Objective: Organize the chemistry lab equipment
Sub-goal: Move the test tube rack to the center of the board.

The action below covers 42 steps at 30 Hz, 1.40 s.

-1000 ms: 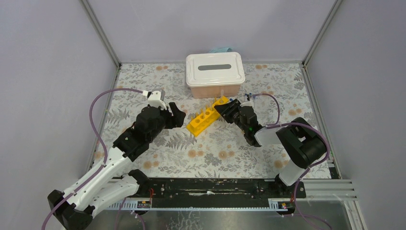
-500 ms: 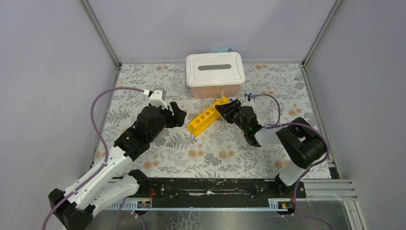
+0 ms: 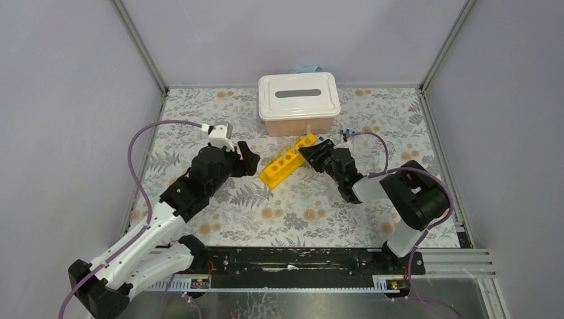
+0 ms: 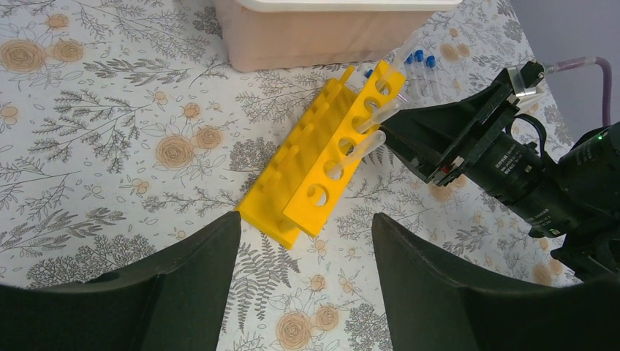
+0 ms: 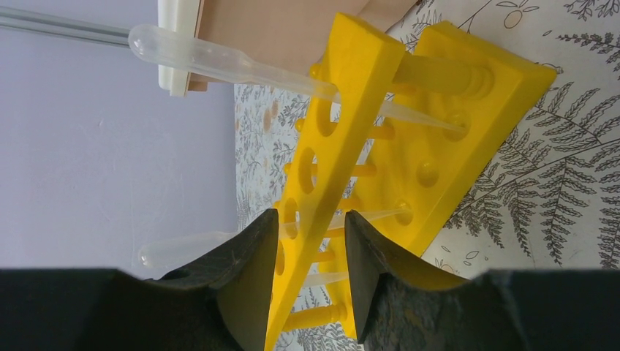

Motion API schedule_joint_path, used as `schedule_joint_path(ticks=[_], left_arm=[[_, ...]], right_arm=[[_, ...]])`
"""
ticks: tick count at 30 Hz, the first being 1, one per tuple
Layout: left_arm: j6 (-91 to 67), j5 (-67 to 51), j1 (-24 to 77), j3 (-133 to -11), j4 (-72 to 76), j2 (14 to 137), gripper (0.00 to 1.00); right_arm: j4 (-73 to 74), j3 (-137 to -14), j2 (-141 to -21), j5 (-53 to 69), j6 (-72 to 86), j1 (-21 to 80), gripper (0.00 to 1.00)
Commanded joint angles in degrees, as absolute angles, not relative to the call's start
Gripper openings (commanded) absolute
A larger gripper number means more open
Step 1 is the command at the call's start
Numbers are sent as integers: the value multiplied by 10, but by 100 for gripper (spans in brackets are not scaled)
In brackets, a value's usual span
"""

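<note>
The long yellow test-tube rack (image 3: 287,160) lies diagonally mid-table, just in front of the white box. Clear pipettes (image 5: 219,62) stick through its holes. My right gripper (image 3: 309,153) is at the rack's far right end. In the right wrist view it (image 5: 311,219) is part open at the rack's top plate (image 5: 343,131). My left gripper (image 3: 251,159) is open and empty just left of the rack's near end (image 4: 292,212); the left wrist view shows its jaws (image 4: 305,223) wide apart. Tiny blue-capped tubes (image 4: 419,58) lie beyond the rack. The wire ring and red-spouted bottle are out of view.
A white lidded box (image 3: 298,103) with a slot in its lid stands at the back centre, close behind the rack. The floral mat (image 3: 299,212) is ringed by metal frame posts and grey walls. The right arm's body (image 4: 541,183) lies right of the rack.
My left arm has edged slightly toward the rack. The right gripper and the rack have hardly moved.
</note>
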<state>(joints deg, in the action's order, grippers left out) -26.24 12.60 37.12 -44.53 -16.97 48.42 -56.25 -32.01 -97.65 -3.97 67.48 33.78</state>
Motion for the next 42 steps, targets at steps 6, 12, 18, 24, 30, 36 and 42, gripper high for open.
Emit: schedule_joint_path(ticks=[6,12,18,24,30,36,42], left_arm=[[-244,124,375,-444,-121,492,74],[-237,120,375,-441,-113,495,74],[-235,118,375,-434,-107,496,74],[-233,118,375,-432,-103,500,75],[-232,119,375,-431,-98,507,75],[-234,121,375,-427,-94,508,75],[-234,123,377,-426,-94,511,75]], right_arm=[[-604,-353,-1006,-56,688,343,45],[-619,-370,-1029,-55,696,341,44],[-631,-374,-1046,-55,709,341,39],[-648,-366,-1055,-57,723,340,32],[-658,-357,-1056,-59,730,337,28],[-679,-341,-1060,-60,740,337,25],[-713,-321,-1069,-60,751,336,24]])
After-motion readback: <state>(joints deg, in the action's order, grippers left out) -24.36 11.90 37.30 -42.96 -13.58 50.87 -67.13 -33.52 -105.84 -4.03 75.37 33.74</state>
